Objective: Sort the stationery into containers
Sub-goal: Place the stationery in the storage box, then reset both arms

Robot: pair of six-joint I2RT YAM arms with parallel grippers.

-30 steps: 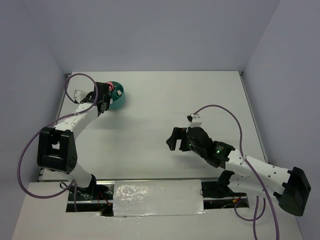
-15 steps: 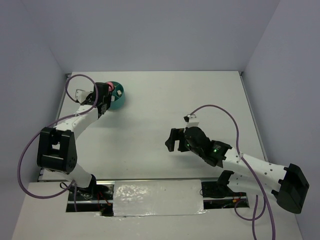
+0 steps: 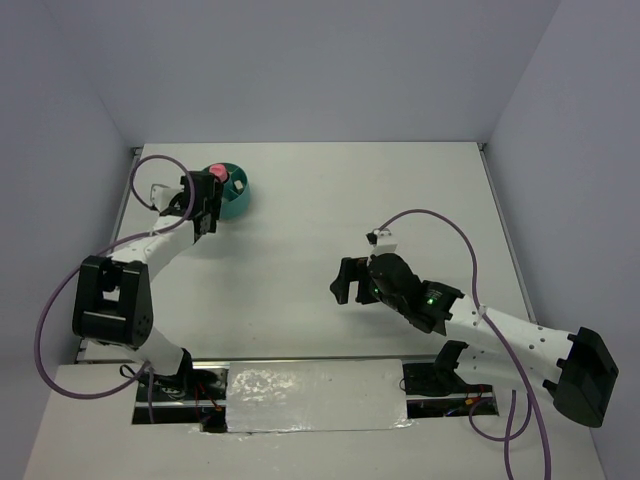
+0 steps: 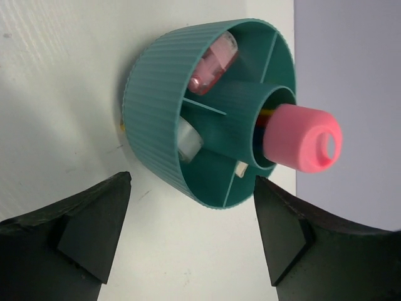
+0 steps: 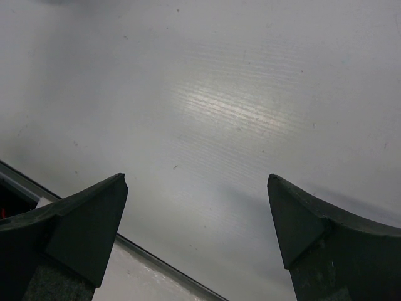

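Observation:
The round teal organiser (image 3: pixel 236 200) stands at the table's far left; the left wrist view shows its ribbed wall (image 4: pixel 164 88) close up. A pink stubby stick (image 4: pixel 302 138) stands in its central well, sticking out above the rim and free of any finger. A clear pinkish oblong item (image 4: pixel 213 61) lies in one outer compartment and a whitish item (image 4: pixel 188 139) in the one beside it. My left gripper (image 4: pixel 192 178) is open, its fingers apart just short of the organiser's near rim, holding nothing. My right gripper (image 5: pixel 196 179) is open over bare table, also seen mid-table (image 3: pixel 345 282).
Thin coloured sticks (image 4: pixel 263 118) show inside the central well behind the pink stick. A grey wall rises just behind the organiser. The table's near edge strip (image 5: pixel 81 219) runs under the right gripper. Purple cables (image 3: pixel 440 220) loop off both arms.
The left gripper has opened and let go of the pink stick, which now stands in the central well. It has drawn slightly back to the left. The right arm has barely moved.

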